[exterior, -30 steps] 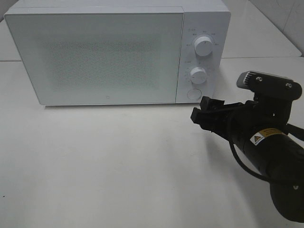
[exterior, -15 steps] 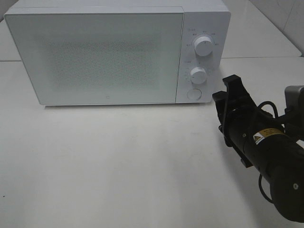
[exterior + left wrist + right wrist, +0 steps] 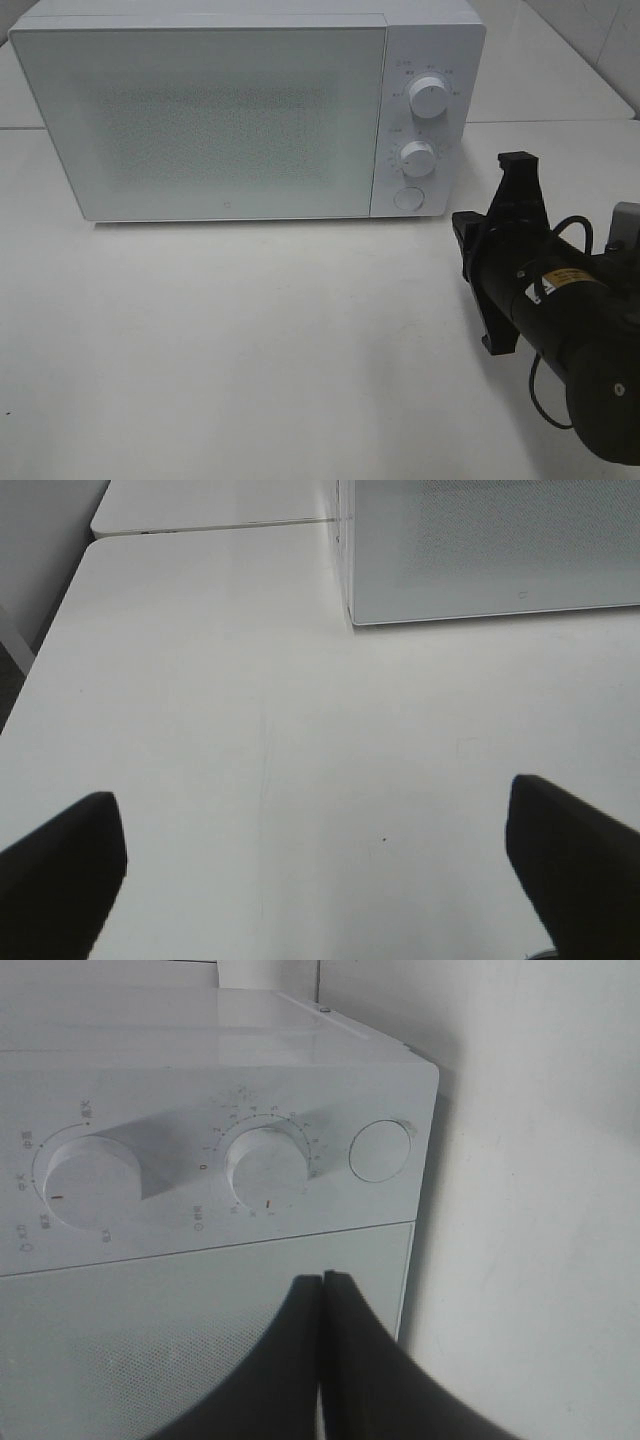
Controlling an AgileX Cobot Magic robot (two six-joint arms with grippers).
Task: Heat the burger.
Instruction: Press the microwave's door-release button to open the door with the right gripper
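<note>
A: Trying to find the burger here, any luck?

B: Nope, can't tell where, not showing in any view. Just seeing a microwave [image 3: 455, 60], door [image 3: 220, 120] shut, sitting on the table [image 3: 250, 330].

A: Grippers doing what?

B: Seeing the right gripper [image 3: 322, 1278] pinched tight on nothing, hovering near the knobs [image 3: 417, 158]. Spotting the left gripper [image 3: 310, 795] gaping wide above the table.

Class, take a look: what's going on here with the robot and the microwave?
The microwave stands on the table with its door closed. The right gripper, shut and holding nothing, faces its control panel near the two knobs and round button, touching none. The left gripper hangs open over the table. No burger shows.
</note>
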